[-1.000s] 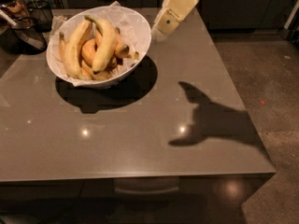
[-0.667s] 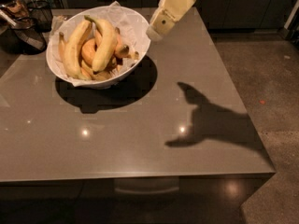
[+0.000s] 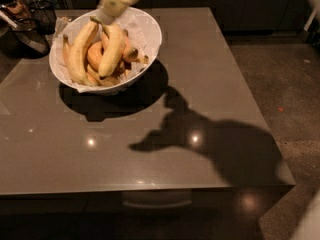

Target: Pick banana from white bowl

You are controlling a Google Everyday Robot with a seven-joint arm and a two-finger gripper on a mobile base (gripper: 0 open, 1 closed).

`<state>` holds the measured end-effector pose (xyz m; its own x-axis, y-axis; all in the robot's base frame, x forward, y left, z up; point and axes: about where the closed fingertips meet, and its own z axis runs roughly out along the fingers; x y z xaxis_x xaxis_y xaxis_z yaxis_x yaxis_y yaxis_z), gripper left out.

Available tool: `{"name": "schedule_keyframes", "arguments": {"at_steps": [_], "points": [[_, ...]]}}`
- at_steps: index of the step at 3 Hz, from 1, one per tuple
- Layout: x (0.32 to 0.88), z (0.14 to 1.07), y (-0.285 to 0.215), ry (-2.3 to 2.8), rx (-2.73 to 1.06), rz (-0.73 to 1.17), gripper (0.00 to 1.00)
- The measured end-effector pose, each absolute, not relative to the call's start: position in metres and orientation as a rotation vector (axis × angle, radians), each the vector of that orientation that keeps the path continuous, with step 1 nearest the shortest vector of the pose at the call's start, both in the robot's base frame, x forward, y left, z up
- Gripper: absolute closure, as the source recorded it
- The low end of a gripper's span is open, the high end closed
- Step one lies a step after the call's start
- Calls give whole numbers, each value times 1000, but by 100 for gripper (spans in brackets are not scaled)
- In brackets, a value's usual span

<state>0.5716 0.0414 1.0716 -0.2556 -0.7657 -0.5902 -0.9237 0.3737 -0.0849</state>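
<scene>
The white bowl (image 3: 156, 38) stands on the far left part of the grey table (image 3: 215, 84), lined with crinkled white paper. The banana (image 3: 113, 47) lies long and pale yellow across the middle of the bowl, its dark stem end pointing to the far rim. Another long yellow banana (image 3: 79, 53) lies to its left, and shorter orange-tinted fruit (image 3: 95, 56) sit between and beneath them. My gripper (image 3: 109, 13), beige, comes in from the top edge and hangs over the bowl's far rim, just above the banana's stem end.
Dark glassware and a pot (image 3: 25, 24) stand beyond the table's far left corner. The arm's shadow (image 3: 200, 134) falls across the table's right half. The table's right edge drops to a speckled floor (image 3: 285, 74).
My gripper has moved left, from beside the bowl's right rim to above its far rim near the banana's stem. The fruit has not moved.
</scene>
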Motion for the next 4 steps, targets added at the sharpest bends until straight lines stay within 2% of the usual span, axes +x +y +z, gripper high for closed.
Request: {"name": "schedule_keyframes", "arguments": {"at_steps": [1,3,4], "points": [[569,1076,86,2097,-1448,418,0],[595,1040,77,2195,-1401,394,0],[610,1020,75,2260,-1365,391,13]]}}
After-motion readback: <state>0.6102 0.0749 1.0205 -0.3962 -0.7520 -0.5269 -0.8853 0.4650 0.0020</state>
